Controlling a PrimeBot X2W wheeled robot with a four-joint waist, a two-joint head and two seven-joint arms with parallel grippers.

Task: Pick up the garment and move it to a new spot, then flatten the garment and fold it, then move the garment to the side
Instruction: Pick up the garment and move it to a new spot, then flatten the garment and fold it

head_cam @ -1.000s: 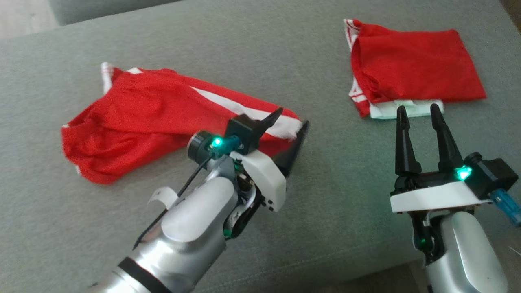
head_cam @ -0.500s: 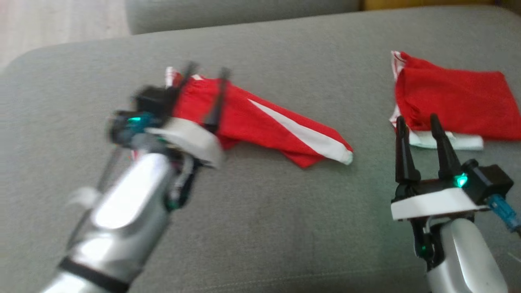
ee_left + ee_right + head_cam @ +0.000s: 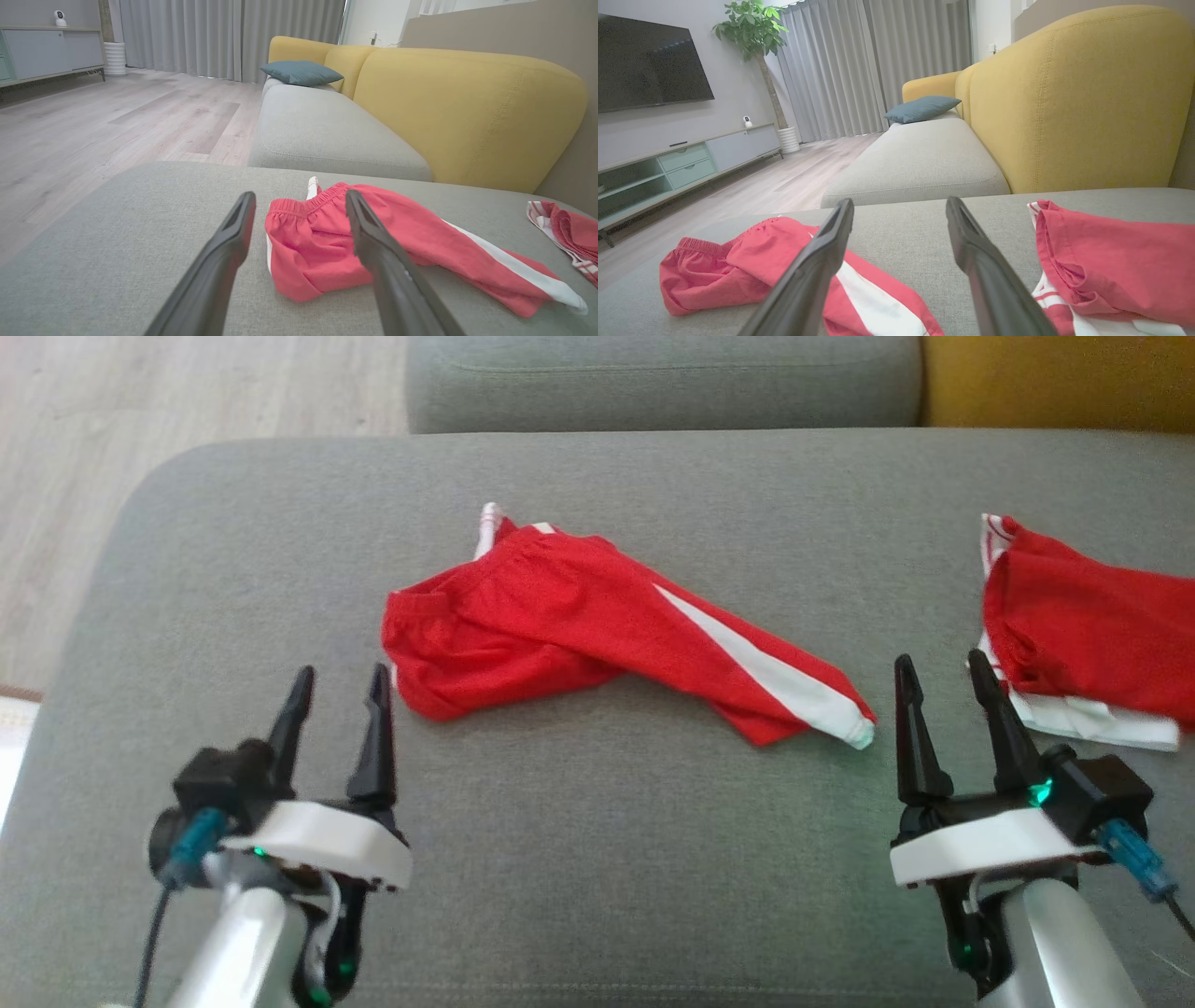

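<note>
Head view, with both wrist views. The red garment (image 3: 597, 625), marked by a white side stripe, lies crumpled and unfolded near the middle of the grey seat cushion (image 3: 597, 859). Its gathered waistband end points left and its striped leg trails to the right.

The left claw (image 3: 341, 672) stands just beside the garment's waistband end, on the near left of it. Its fingers are spread and empty, and it is apart from the cloth. The right claw (image 3: 940, 661) stands just to the right of the garment's white cuff, likewise spread and holding nothing.

A second red garment (image 3: 1092, 625) lies well to the right of the first, beyond the right claw.

In the left wrist view the garment (image 3: 327, 247) lies ahead of the left claw (image 3: 300, 196), its waistband framed between the two fingers.

In the right wrist view the garment (image 3: 738, 266) lies to the left of the right claw (image 3: 899, 201), partly behind one finger. The second red garment (image 3: 1111, 261) lies on the other side of that claw.
</note>
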